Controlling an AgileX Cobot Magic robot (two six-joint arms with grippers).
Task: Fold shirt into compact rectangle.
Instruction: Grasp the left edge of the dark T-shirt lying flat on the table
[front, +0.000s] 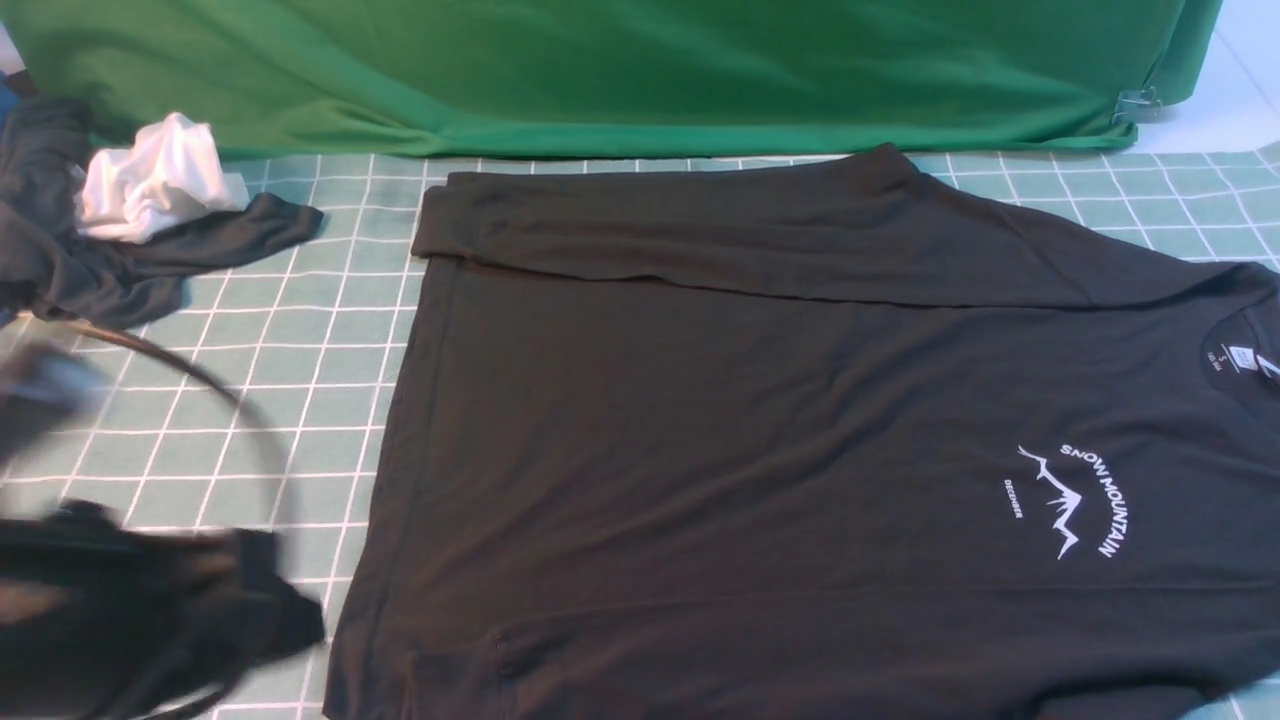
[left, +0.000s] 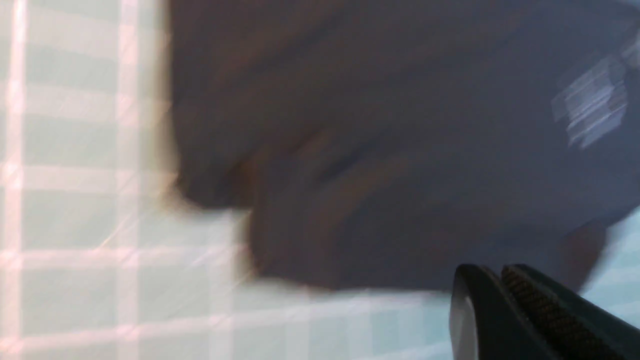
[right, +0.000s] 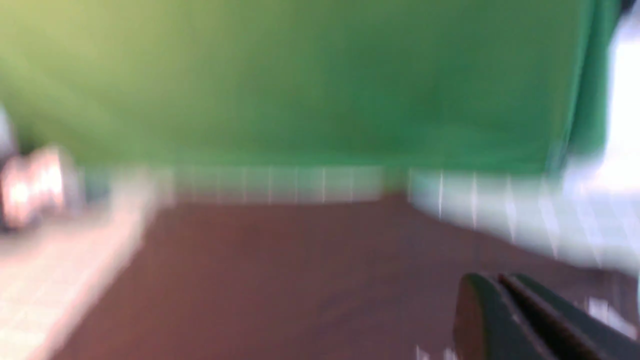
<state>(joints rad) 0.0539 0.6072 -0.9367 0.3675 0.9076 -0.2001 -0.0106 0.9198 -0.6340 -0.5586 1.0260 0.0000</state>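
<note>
Across the shirt (front: 700, 420), both long sides look folded inward; left gripper (left: 500, 272) and right gripper (right: 495, 280) are closed, empty, and lengthwise folding probably comes next.

Dark blocky left arm (front: 150, 600), brown curved cable (front: 190, 370); black-grey fingers (left: 530, 310)
</note>
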